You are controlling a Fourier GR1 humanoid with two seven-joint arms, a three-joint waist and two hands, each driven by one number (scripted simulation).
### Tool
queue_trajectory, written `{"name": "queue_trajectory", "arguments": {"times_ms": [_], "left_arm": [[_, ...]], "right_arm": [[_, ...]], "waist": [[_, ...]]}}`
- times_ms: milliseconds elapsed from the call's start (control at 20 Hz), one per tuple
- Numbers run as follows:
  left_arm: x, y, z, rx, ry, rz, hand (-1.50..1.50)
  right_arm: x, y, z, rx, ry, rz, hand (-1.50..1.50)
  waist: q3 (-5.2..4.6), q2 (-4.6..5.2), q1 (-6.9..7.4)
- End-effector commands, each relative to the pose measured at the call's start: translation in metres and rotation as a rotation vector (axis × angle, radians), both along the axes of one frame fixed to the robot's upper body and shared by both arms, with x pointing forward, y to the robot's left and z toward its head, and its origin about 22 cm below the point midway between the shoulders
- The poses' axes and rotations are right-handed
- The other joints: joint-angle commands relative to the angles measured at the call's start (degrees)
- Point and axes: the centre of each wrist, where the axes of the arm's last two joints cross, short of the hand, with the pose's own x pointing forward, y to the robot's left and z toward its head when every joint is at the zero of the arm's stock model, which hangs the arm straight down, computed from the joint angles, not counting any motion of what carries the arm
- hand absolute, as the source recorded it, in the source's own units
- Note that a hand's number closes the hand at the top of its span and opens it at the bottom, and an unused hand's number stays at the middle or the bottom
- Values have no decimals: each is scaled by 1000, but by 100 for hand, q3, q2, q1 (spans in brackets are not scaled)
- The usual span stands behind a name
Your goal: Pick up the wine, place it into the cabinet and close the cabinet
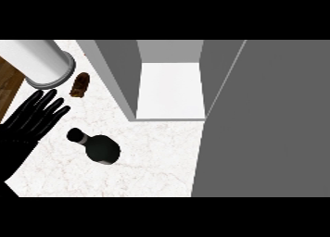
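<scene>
Wine bottle (100, 149) is seen on the worktop (154, 162), in its left half and nearer the front edge than the back. The body is dark, and the neck and cap are pointed toward the back-left corner. Nothing is gripped around it.

Left hand (36, 115) is placed at the worktop's left edge, near the bottle's cap but apart from it. Its fingers are held straight and spread, tips toward the back, with nothing held.

Cabinet (171, 88) is set at the back edge, to the right of the bottle and behind it. It is open, so the white inside is exposed between grey walls. Its door (270, 120) is swung out as a large grey panel over the worktop's right side.

A white cylinder (36, 61) is located at the back-left corner. A small brown object (80, 85) lies just beside it, between the cylinder and the cabinet's left wall. Wooden floor (3, 81) is visible past the left edge.
</scene>
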Motion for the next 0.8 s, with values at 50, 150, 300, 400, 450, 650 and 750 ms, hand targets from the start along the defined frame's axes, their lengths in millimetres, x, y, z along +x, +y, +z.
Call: {"name": "queue_trajectory", "arguments": {"times_ms": [50, 150, 300, 400, 450, 650, 750], "left_arm": [[1, 6, -29, 42, 31, 15, -150], [16, 4, -42, 28, 36, 23, -150], [22, 8, -63, 42, 58, 26, -150], [9, 24, -79, 39, 51, 25, -150], [15, 3, -88, 45, 57, 30, -150], [18, 12, -95, 47, 61, 20, -150], [11, 1, -104, 59, 60, 37, -150]], "right_arm": [[-37, -5, 0, 5, -3, 72, -150], [-14, -10, 3, 19, 0, 74, -150], [-18, -10, 2, 9, -32, 51, -150], [-30, -8, 4, 19, -30, 54, -150], [-29, 3, 5, 33, -12, 71, -150], [-37, -6, 2, 33, -18, 80, -150], [-28, 3, 3, 16, -7, 64, -150]], "waist": [[-1, -3, -2], [2, 15, 4], [1, 16, -3], [-3, 4, -10], [-7, 2, -14], [0, 2, -16], [0, 1, 22]]}}
